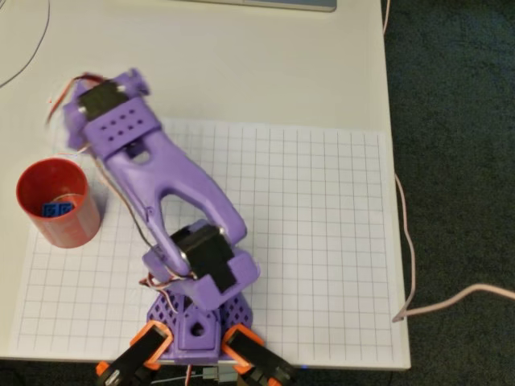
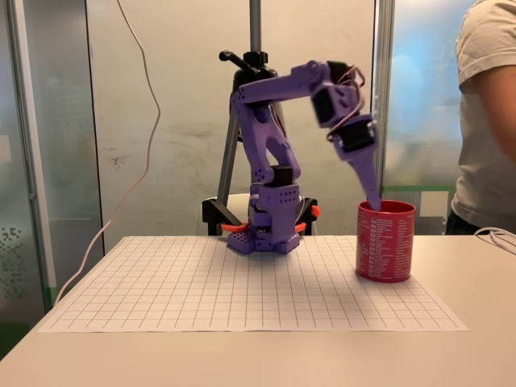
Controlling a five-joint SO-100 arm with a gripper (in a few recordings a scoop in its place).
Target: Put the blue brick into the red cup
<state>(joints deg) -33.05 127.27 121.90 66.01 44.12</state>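
Observation:
The red cup (image 1: pixel 58 203) stands on the left edge of the grid mat in the overhead view and at the right in the fixed view (image 2: pixel 385 242). Inside it, seen from above, lies the blue brick (image 1: pixel 56 211), free of the gripper. The purple arm (image 1: pixel 173 189) reaches from its base toward the cup. In the fixed view my gripper (image 2: pixel 372 190) points down, with its tip just above the cup's far rim. Only a single narrow finger profile shows, so how the jaws stand is unclear. From above, the wrist (image 1: pixel 113 121) covers the fingers.
The white grid mat (image 1: pixel 306 241) covers most of the table, and the arm's base (image 1: pixel 197 322) is clamped at its near edge. A cable (image 1: pixel 406 241) runs along the right edge. A person (image 2: pixel 488 121) stands behind the table at the right, and a tripod (image 2: pixel 255 97) is behind the arm.

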